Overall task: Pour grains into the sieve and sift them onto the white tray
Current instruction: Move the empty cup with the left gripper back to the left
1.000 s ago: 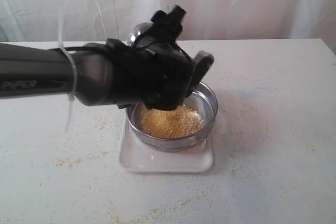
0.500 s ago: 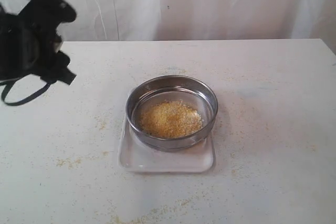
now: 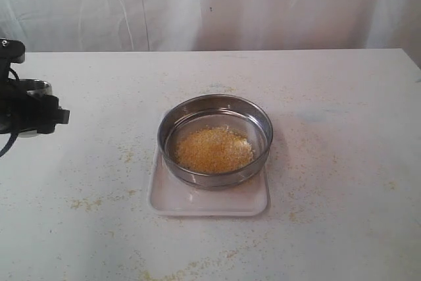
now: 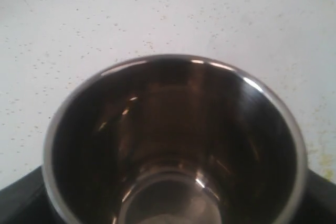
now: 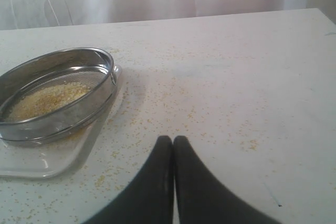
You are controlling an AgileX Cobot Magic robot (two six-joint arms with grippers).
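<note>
Pouring judged done: grains (image 3: 212, 149) heaped in sieve (image 3: 264, 125), sieve set on white tray (image 3: 197, 203). Empty cup (image 4: 173, 145) clasped by left gripper (image 3: 33, 106), far left. Right gripper (image 5: 173, 148) clenched, nothing held. Sifting judged not yet done.

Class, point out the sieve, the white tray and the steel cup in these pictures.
sieve (image 3: 212, 180): exterior view, on its near steel wall.
white tray (image 3: 204, 203): exterior view, on the bare strip in front of the sieve.
steel cup (image 4: 215, 119): left wrist view, on its dark inner wall.
</note>
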